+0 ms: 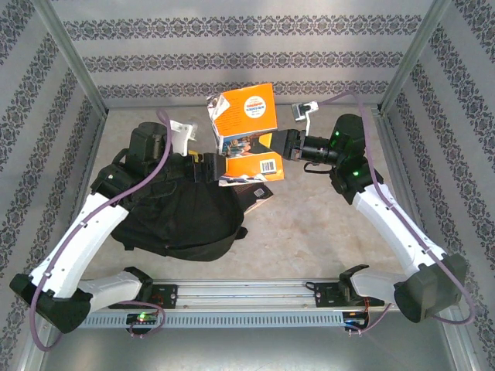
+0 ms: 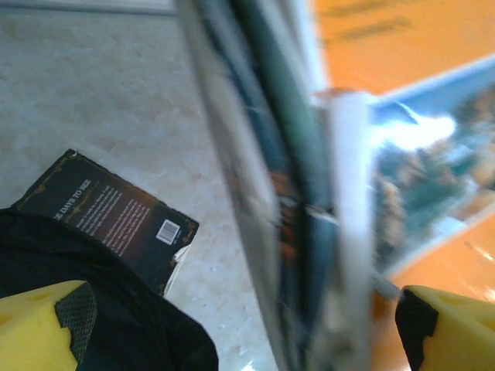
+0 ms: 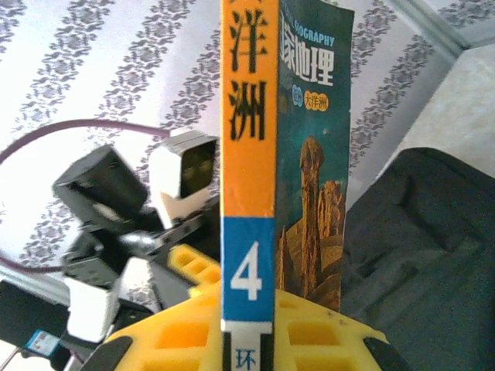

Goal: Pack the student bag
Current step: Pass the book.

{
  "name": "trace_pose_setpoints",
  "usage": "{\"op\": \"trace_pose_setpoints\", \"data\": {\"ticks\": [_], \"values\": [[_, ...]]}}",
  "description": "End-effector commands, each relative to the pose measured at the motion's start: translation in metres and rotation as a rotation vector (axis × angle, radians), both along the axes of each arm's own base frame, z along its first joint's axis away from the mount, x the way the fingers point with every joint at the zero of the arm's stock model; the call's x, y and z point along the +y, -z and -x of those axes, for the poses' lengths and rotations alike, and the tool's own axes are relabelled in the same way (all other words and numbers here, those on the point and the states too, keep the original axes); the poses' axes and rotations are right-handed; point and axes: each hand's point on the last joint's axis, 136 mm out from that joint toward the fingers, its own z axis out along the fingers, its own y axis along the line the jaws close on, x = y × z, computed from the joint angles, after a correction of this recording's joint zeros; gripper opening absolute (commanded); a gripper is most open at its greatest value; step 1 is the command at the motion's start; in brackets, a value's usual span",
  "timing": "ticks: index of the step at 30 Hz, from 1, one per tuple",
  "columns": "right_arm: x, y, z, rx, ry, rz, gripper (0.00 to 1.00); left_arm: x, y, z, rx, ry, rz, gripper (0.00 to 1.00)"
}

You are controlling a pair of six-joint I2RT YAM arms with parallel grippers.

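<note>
Student bag (image 1: 182,220): lies slumped on the tabletop (image 1: 325,224) at the left, under the left arm.
Bag handling: soft, limp fabric that will likely sag and fold over its own mouth. It is best taken at a zipper edge or the top rim, not the loose body. I cannot make out the opening.
Orange book (image 1: 246,116): held in the air between the arms, just beyond the bag. It looks stiff, with a glossy and probably slippery cover.
Right gripper (image 1: 277,145): fingers clenched on the book's spine end.
Left gripper (image 1: 210,166): fingers spread with the book's edge between them, one pad clear of it.
Black-covered book (image 1: 259,191): flat on the tabletop, partly hidden by the bag's edge.
Top view: shows much of the bag's outline and both arms.
Right wrist view: shows the spine lettering and a "4".
Left wrist view: shows the gap beside the pad and the black-covered book's barcode.
</note>
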Motion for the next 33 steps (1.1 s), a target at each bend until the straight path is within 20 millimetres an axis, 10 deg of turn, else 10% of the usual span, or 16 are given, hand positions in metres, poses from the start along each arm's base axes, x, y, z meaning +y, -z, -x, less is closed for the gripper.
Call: {"op": "trace_pose_setpoints", "data": {"ticks": [1, 17, 33], "values": [[0.004, -0.028, 0.02, -0.108, -0.088, -0.069, 0.0, -0.012, -0.034, -0.004, -0.023, 0.055, 0.226, 1.0], [0.005, -0.014, 0.02, -0.074, -0.1, -0.056, 0.0, -0.013, -0.061, -0.007, -0.051, 0.223, 0.628, 0.86], [0.012, -0.011, 0.016, -0.036, -0.114, -0.082, 0.0, -0.012, -0.049, -0.014, 0.005, 0.188, 0.69, 0.98]]}}
